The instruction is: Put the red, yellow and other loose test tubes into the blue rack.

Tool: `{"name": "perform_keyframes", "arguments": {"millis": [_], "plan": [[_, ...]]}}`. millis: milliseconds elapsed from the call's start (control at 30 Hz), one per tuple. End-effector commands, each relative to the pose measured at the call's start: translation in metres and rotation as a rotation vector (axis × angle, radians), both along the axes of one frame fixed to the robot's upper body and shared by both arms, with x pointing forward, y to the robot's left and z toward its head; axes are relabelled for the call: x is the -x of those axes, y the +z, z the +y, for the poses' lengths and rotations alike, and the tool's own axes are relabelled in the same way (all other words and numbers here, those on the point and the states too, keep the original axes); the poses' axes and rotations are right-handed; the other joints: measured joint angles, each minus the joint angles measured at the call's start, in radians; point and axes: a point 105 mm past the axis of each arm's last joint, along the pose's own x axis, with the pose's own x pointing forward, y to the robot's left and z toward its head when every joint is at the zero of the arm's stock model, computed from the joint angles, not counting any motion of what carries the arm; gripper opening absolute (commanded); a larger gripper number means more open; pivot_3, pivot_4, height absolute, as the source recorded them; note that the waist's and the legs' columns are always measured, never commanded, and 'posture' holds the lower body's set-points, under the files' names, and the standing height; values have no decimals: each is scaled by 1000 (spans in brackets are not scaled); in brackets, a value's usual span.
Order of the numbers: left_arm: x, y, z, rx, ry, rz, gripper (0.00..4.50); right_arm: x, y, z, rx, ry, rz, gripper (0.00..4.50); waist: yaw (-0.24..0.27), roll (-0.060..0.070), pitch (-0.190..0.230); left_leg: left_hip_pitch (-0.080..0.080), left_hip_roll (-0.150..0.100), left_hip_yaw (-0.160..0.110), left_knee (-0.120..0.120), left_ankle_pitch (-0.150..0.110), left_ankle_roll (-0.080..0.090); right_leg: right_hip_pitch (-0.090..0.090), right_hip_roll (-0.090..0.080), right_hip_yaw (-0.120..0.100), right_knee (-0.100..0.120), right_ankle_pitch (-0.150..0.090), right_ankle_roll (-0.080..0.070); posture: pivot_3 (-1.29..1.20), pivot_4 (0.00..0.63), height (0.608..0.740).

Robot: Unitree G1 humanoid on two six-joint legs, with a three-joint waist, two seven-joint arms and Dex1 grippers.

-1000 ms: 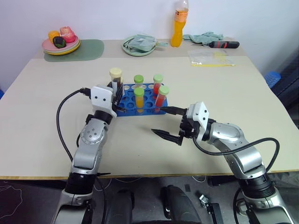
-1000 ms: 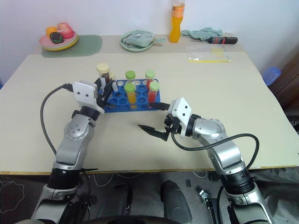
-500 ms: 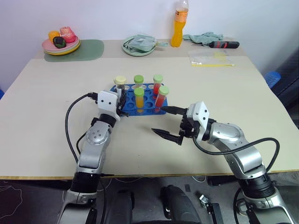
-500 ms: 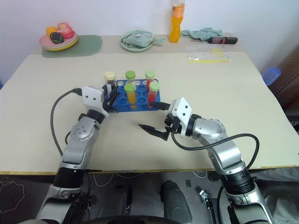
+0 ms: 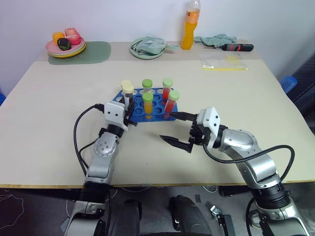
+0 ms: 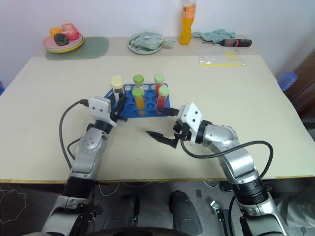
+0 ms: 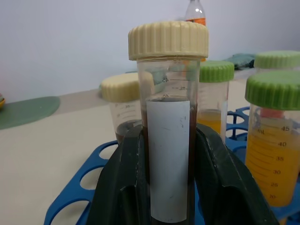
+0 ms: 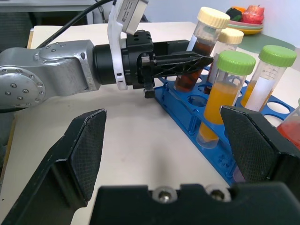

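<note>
- Beige table (image 5: 59, 113) carries everything
- Blue rack (image 5: 156, 113) stands near the middle, tubes upright in it
- Far left corner: green mat (image 5: 96, 51) under a plate of fruit (image 5: 65, 47)
- Far edge: green plate (image 5: 147, 49), orange drink bottle (image 5: 187, 30), cloth (image 5: 212, 38), screwdriver (image 5: 235, 47)
- Plastic bag (image 5: 224, 61) lies nearer, right side

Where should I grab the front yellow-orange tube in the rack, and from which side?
Grip the front yellow-orange tube on its clear body just under the green cap, the stretch standing above the blue rack. Come in level from the rack's near edge: the tube stands upright in the front row, other tubes stand behind it, and the open right claw hovers on that side.
</note>
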Motion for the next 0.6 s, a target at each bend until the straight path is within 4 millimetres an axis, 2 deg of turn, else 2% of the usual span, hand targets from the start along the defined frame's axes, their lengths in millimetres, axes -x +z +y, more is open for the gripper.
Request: {"name": "perform_keyframes", "arguments": {"millis": [33, 67, 200, 367, 467, 600], "plan": [[7, 12, 3, 17, 6, -60, 3320, 4, 12, -2, -6, 13, -50, 4283, -1, 0, 0, 0, 0, 0, 0, 0, 0, 0, 0, 0, 0, 0, 0, 0, 150, 740], [10, 14, 6, 34, -4, -59, 3747, 3, 13, -4, -6, 11, -50, 4283, -4, 0, 0, 0, 0, 0, 0, 0, 0, 0, 0, 0, 0, 0, 0, 0, 150, 740], [33, 25, 20, 14, -53, -61, 3747, -3, 20, -19, -5, -17, -43, 4283, -8, 0, 0, 1, 1, 0, 0, 0, 0, 0, 1, 0, 1, 0, 0, 0, 150, 740], [77, 23, 59, -85, -118, 69, 3747, -15, 21, -65, 67, -121, -10, 4283, -7, 0, 0, 1, 1, 0, -1, 0, 0, 0, 1, 0, 1, 0, 0, 0, 150, 740], [100, 11, 87, -164, -119, 219, 3747, -23, 16, -102, 124, -224, 11, 4283, -4, 0, 0, 1, 1, 0, -1, 0, 0, 1, 1, 0, 0, 0, 0, 0, 150, 740], [118, -4, 117, -264, -70, 368, 3747, -27, 11, -140, 144, -319, 68, 4283, -4, 0, 0, 1, 1, 1, -1, -1, 1, 1, 0, 0, -1, -1, -1, 0, 150, 740]]}}
